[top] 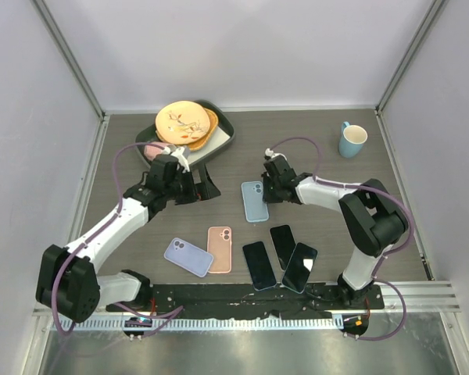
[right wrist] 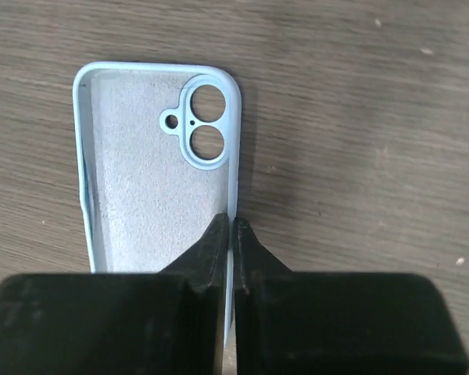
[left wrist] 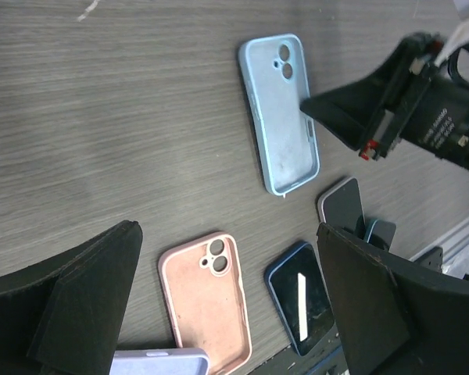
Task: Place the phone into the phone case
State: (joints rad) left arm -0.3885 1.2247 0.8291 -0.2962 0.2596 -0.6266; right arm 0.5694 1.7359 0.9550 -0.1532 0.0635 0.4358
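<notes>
I see the right tool [right wrist: 233, 225] pinching a side wall of the pale blue rubbery phone case [right wrist: 141, 176]. The tool hides the case's lower end.

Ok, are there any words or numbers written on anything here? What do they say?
White print on the black body of the right gripper, seen in the left wrist view: too small and blurred to read.
Nothing else: no words, numbers or signs show on the blue phone case, pink case, lilac case, phones, mug or plate.
</notes>
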